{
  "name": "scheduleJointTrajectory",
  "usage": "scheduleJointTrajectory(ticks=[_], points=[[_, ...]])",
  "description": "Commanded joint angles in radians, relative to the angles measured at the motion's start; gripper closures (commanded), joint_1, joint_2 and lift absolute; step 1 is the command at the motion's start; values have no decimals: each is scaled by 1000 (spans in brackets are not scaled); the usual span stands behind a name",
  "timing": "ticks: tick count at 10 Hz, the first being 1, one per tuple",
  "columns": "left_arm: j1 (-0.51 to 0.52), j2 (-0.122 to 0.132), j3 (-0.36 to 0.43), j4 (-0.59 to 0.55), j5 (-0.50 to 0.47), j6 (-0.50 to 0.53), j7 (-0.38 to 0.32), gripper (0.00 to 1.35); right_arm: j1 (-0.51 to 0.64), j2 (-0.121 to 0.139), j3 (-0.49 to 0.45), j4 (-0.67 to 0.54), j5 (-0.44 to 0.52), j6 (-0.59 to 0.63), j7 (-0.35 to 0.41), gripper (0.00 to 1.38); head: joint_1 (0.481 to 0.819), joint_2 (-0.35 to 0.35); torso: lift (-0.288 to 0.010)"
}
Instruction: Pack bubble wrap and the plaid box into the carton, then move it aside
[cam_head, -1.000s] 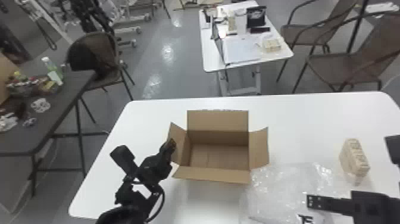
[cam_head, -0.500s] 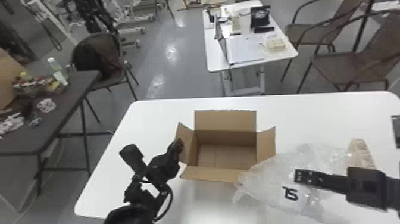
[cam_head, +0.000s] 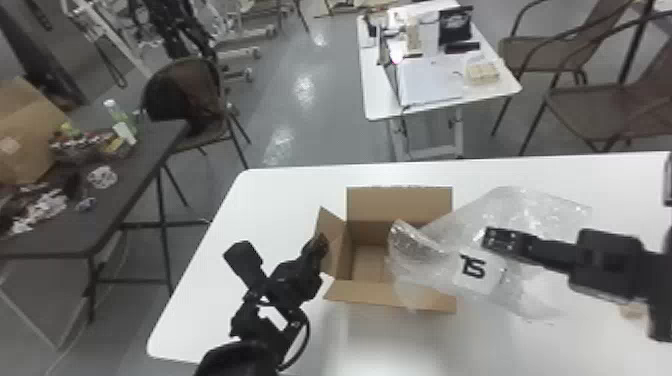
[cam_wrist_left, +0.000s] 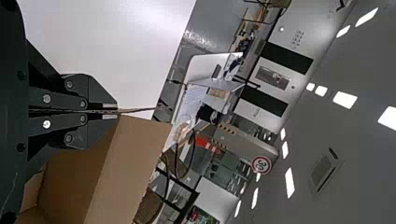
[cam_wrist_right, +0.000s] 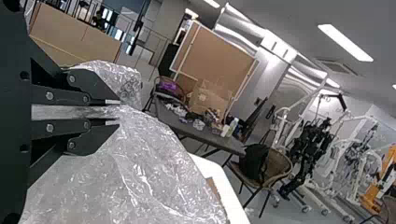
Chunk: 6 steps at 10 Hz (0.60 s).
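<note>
My left gripper (cam_head: 320, 246) is at the left flap of the open carton (cam_head: 399, 205); in the left wrist view the left gripper (cam_wrist_left: 116, 111) is shut on that flap of the carton (cam_wrist_left: 133, 149). The right gripper (cam_head: 492, 239) is to the right of the carton, over the bubble wrap (cam_head: 430, 260), whose left end hangs over the carton's opening and front flap. In the right wrist view my right gripper (cam_wrist_right: 116, 112) pinches the bubble wrap (cam_wrist_right: 154, 168). A small part of the plaid box (cam_head: 632, 310) peeks out below the right arm.
The white table (cam_head: 240, 220) carries the carton. Off to the left is a dark table (cam_head: 135, 200) with odds and ends and a large cardboard box (cam_head: 25, 135). A small white table (cam_head: 375, 100) and brown chairs (cam_head: 595, 112) stand behind.
The right gripper has lifted the bubble wrap from the table and carried it left, its end now over the carton. The left gripper keeps its place at the flap while the head view has shifted slightly.
</note>
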Motion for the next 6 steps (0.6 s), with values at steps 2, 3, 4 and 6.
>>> scheduleJointTrajectory(ticks=[2, 3, 4, 6], points=[[-3, 0, -5, 2, 0, 0, 1, 1213, -38, 11, 38, 23, 74, -47, 76, 1067, 695, 319, -27], [-3, 0, -5, 2, 5, -1, 3, 1213, -47, 17, 69, 67, 171, -69, 144, 1067, 695, 320, -27], [-2, 0, -5, 2, 8, -8, 1, 1213, -65, 26, 114, 132, 341, -119, 247, 1067, 695, 323, -27], [-2, -2, -13, 2, 14, -8, 3, 1213, -122, 66, 238, 365, 507, -360, 426, 1067, 695, 334, -27]])
